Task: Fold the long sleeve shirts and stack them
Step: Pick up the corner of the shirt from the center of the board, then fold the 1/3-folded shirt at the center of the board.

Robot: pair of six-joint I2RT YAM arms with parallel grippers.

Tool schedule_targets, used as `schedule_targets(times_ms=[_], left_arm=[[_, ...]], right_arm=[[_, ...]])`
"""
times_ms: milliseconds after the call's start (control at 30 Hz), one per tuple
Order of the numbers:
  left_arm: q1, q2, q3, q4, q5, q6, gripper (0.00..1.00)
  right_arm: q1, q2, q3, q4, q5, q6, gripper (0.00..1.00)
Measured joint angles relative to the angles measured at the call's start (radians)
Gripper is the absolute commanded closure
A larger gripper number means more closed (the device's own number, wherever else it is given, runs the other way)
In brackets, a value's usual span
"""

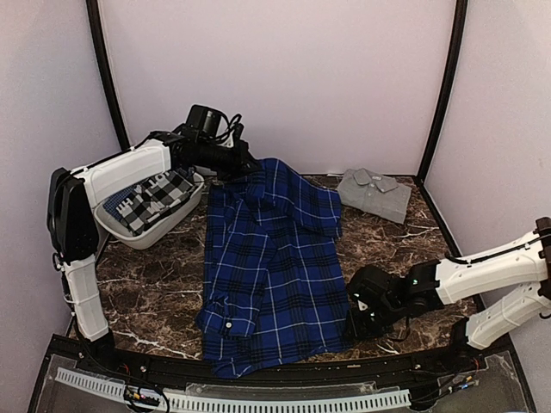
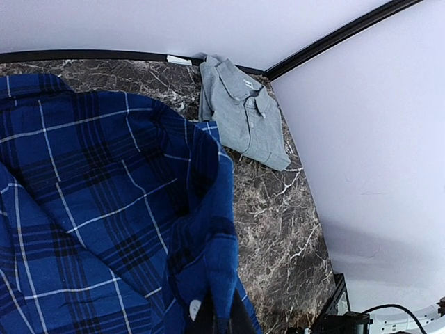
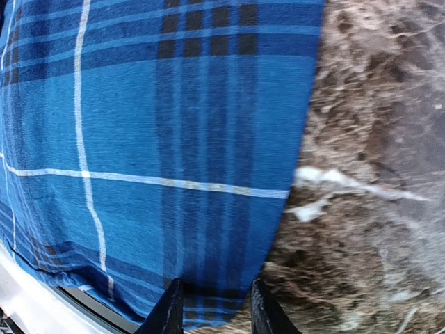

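Nearest: right gripper (image 3: 217,282), low at the near right of the table (image 1: 155,292) — jaws partly apart, astride the hem corner of the plaid shirt (image 1: 271,267), not visibly clamped on it. Left gripper (image 1: 245,165) closed on a sleeve's cuff end, holding it up off the marble at the far side. Plaid shirt spread, one sleeve already folded in; long axis near-to-far, collar far, hem at the near edge. Grey shirt (image 1: 374,194) folded in the far right corner. Judged roughly halfway — plaid fold and stacking outstanding.
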Motion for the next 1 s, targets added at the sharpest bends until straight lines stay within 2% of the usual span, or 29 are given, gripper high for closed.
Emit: schedule_targets(times_ms=[67, 233, 333, 633, 800, 1000], left_arm=[[0.000, 0.000, 0.012, -0.005, 0.000, 0.002, 0.98], [0.000, 0.000, 0.051, -0.020, -0.002, 0.005, 0.98], [0.000, 0.000, 0.086, -0.043, -0.008, 0.014, 0.98], [0.016, 0.000, 0.238, -0.091, -0.040, 0.050, 0.98], [0.083, -0.010, 0.254, -0.121, -0.047, 0.062, 0.99], [0.172, -0.048, 0.245, -0.178, -0.079, 0.079, 0.99]], right_arm=[[0.017, 0.018, 0.012, 0.005, 0.008, 0.016, 0.74], [0.045, 0.068, 0.045, 0.006, 0.039, 0.052, 0.92], [0.057, 0.080, 0.054, 0.001, 0.060, 0.066, 0.97], [0.064, 0.031, 0.063, -0.100, 0.134, 0.101, 1.00], [0.079, -0.005, 0.116, -0.147, 0.167, 0.101, 1.00], [0.141, 0.047, 0.244, -0.146, 0.185, 0.043, 0.99]])
